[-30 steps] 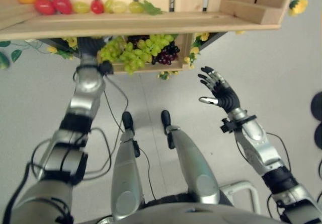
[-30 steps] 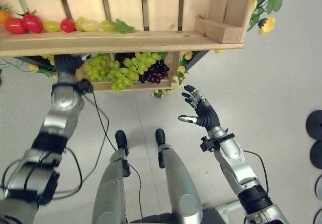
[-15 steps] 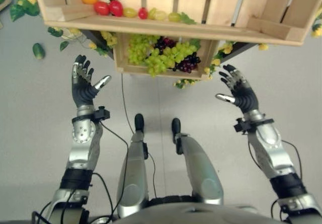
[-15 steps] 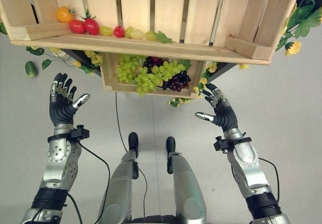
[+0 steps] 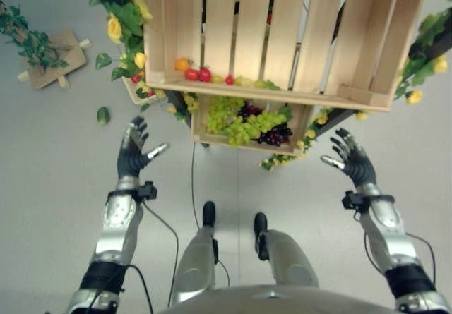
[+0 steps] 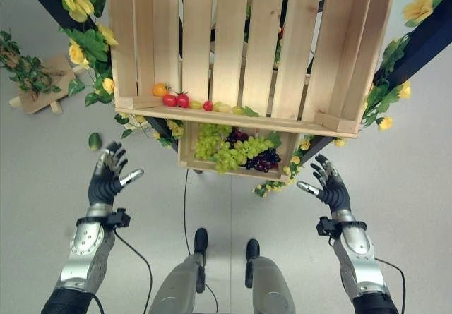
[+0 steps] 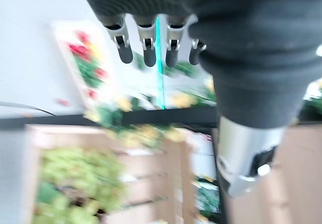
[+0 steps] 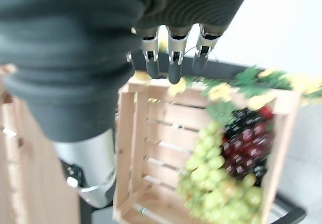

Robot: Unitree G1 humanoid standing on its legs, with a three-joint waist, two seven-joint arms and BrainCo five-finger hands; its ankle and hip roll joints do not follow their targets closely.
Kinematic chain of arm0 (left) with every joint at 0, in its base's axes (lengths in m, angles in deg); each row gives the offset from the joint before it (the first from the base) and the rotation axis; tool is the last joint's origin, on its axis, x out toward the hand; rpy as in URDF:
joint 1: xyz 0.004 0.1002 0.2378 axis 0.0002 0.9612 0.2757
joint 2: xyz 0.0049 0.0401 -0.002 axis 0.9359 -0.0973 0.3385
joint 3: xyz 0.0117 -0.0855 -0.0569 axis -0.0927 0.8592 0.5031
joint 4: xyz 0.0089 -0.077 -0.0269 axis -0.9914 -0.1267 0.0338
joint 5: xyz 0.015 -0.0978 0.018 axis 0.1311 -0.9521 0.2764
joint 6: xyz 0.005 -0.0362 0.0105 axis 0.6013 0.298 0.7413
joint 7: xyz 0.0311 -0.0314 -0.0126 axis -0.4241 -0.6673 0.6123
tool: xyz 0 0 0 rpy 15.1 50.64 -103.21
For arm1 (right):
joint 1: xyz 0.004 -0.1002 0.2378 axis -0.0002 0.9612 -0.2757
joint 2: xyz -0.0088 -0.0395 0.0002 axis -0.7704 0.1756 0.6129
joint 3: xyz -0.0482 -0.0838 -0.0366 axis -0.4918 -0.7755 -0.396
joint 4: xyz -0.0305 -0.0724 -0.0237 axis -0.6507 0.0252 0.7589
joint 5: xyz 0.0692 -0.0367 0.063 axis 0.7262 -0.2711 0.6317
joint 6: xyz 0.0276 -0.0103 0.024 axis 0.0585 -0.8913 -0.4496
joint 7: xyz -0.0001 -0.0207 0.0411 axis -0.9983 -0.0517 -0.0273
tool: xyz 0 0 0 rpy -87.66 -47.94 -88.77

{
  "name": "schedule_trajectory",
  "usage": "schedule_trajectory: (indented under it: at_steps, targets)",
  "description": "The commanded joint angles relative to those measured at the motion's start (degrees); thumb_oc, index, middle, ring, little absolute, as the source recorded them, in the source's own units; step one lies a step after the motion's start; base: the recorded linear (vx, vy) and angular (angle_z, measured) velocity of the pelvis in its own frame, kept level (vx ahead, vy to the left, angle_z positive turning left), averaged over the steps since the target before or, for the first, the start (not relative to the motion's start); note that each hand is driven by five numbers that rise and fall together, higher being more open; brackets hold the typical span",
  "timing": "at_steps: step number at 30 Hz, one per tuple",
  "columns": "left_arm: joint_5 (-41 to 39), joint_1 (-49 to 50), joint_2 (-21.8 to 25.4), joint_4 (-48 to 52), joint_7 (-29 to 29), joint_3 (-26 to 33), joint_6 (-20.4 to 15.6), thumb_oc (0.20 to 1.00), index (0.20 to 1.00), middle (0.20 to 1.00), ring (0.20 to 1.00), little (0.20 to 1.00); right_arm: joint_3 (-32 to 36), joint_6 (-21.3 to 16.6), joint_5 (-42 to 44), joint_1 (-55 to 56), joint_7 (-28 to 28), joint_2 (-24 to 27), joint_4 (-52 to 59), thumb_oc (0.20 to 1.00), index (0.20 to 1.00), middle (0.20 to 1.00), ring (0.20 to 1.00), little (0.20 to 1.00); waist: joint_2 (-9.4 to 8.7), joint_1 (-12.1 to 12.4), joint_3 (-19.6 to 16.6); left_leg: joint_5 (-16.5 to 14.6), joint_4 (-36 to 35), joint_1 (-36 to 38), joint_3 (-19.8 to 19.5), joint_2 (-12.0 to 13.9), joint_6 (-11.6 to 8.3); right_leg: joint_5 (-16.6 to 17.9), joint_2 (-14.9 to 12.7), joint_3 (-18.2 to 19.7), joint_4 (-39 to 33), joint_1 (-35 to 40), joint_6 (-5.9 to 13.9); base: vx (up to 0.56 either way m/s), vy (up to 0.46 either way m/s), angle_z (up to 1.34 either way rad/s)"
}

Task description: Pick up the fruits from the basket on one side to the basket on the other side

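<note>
A big slatted wooden crate (image 5: 282, 39) stands tipped toward me with small fruits along its lower edge: an orange (image 5: 182, 64), red tomatoes (image 5: 198, 74) and several yellow-green fruits (image 5: 247, 82). Below it a smaller wooden crate (image 6: 185, 160) holds green grapes (image 5: 233, 120) and dark purple grapes (image 5: 272, 135). My left hand (image 5: 134, 155) hangs open over the floor, left of the lower crate. My right hand (image 5: 351, 161) is open too, to the crate's right. Both hold nothing.
Yellow flowers and green leaves (image 5: 123, 25) trail along dark frame bars beside the crates. A small wooden stand with greenery (image 5: 42, 53) sits on the floor at far left. A green fruit (image 5: 103, 115) lies on the grey floor near it.
The view has pulled back and up, showing the whole upper crate. My left hand came out from under the shelf and now stands open beside the crates; the right hand stays open.
</note>
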Motion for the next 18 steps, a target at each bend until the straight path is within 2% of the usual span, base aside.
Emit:
schedule_trajectory:
  at_steps: [1,9,10,14,18]
  targets:
    - [0.09,-0.56,1.85,4.99,-0.75,2.78,-2.87,1.0,1.0,1.0,1.0,1.0,3.08,-3.53,1.51,0.14,0.34,0.09,4.52,1.0,1.0,1.0,1.0,1.0,-2.57,-0.98,-2.41,-6.39,5.0,2.74,0.84,-0.54,0.5,4.72,-3.01,1.63,-6.11,3.05,6.45,0.05,0.013,0.03]
    - [1.13,0.13,2.53,7.84,-1.62,3.33,-2.77,1.0,1.0,1.0,1.0,1.0,5.8,-3.73,1.48,1.75,0.42,-0.39,6.03,1.0,1.0,1.0,1.0,1.0,-3.49,-2.19,-4.92,-8.77,6.45,5.19,2.4,-0.23,1.04,4.55,-2.72,3.52,-6.72,5.25,6.68,0.04,0.035,-0.03]
    - [1.79,0.44,2.63,7.84,-1.72,3.55,-2.68,1.0,1.0,1.0,1.0,1.0,6.14,-3.63,1.05,1.96,0.39,-0.4,6.05,1.0,1.0,1.0,1.0,1.0,-3.84,-2.65,-5.42,-9.82,7.33,5.97,3.75,-0.05,1.4,5.01,-2.65,5.09,-6.99,5.64,6.95,0.03,0.077,-0.39]
    - [2.93,0.9,2.86,9.0,-1.77,4.09,-2.54,1.0,1.0,1.0,1.0,1.0,7.01,-3.4,0.61,2.73,0.37,-0.61,6.29,1.0,1.0,1.0,1.0,1.0,-4.13,-3.47,-5.96,-11.28,8.73,6.82,5.81,0.11,1.85,5.57,-2.64,7.43,-7.29,5.91,7.41,0.0,0.086,-0.5]
    - [4.02,-0.87,3.3,10.02,-0.69,4.42,-2.67,1.0,1.0,1.0,1.0,1.0,8.42,-3.58,0.94,3.07,0.82,-0.98,7.16,1.0,1.0,1.0,1.0,1.0,-4.27,-5.73,-5.84,-13.85,10.91,7.44,9.8,-0.25,3.45,6.8,-3.14,12.37,-5.84,4.22,9.18,-0.07,0.189,-0.49]
